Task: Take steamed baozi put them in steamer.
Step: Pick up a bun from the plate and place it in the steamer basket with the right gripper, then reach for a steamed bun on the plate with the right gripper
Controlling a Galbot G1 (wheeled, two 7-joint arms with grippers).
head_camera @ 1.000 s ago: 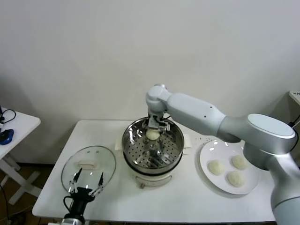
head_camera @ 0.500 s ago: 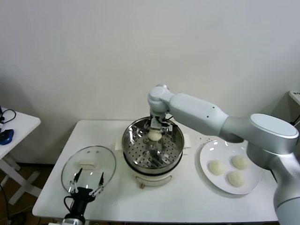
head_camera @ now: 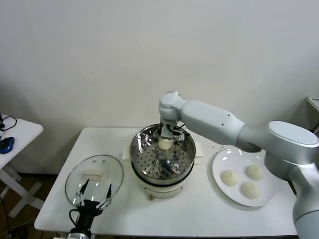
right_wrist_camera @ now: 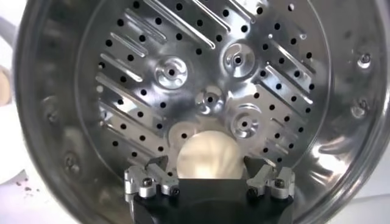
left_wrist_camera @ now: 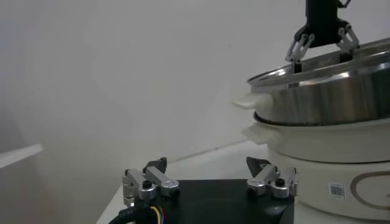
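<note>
Right arm (head_camera: 219, 122): smooth white-grey shell, rounded joints.
Right tool (right_wrist_camera: 207, 181): black body, silver fingers with dark screws.
Left tool (left_wrist_camera: 210, 181): black base, silver fingers, coloured wires alongside.

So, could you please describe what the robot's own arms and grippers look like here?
The right arm is glossy white with smooth rounded joints and a pale grey cap near the shoulder. The right gripper and left gripper match: a black body, silver metal finger links with black tips, and small coloured wires showing at the left one's base.
</note>
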